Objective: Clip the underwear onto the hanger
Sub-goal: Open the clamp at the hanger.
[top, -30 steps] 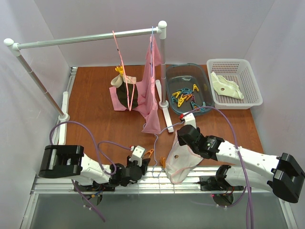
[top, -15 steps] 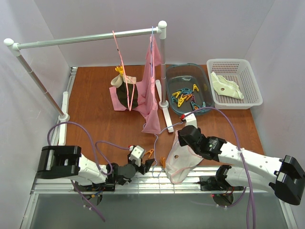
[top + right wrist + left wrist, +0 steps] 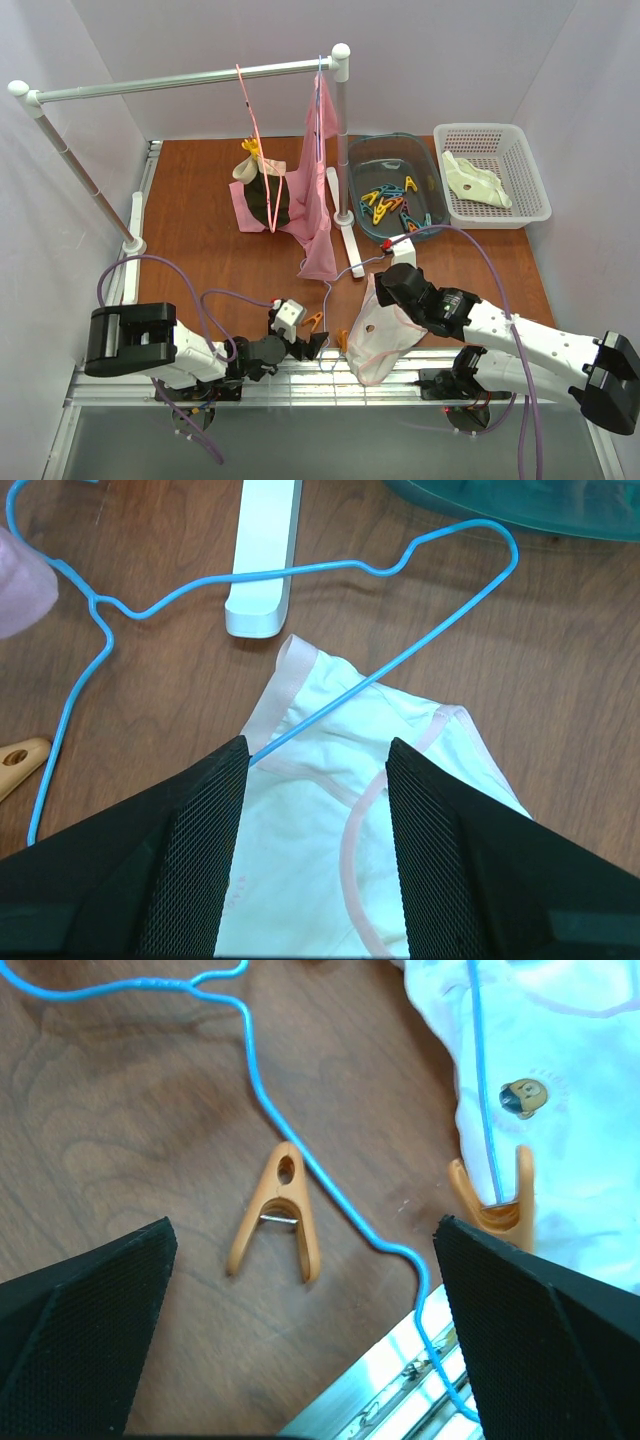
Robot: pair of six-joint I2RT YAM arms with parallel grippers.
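left wrist | left gripper [image 3: 305,1228] jaws wide apart over loose orange clip [image 3: 275,1215] | right gripper [image 3: 315,752] jaws apart, seemingly straddling underwear [image 3: 320,815] and hanger [image 3: 420,633]

Top camera's watching from high at six, facing twelve; both my wrist cameras are hovering close, sharing hanger [image 3: 305,720] and underwear [image 3: 300,830].

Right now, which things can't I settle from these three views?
1. Right gripper on the underwear: pinching or resting? Top view, its wrist covers the contact.
2. Clothespin at the underwear's edge: biting fabric and hanger? Left wrist view, its closed end meets a black finger.
3. Hanger hook: cut off by right wrist view's top edge.
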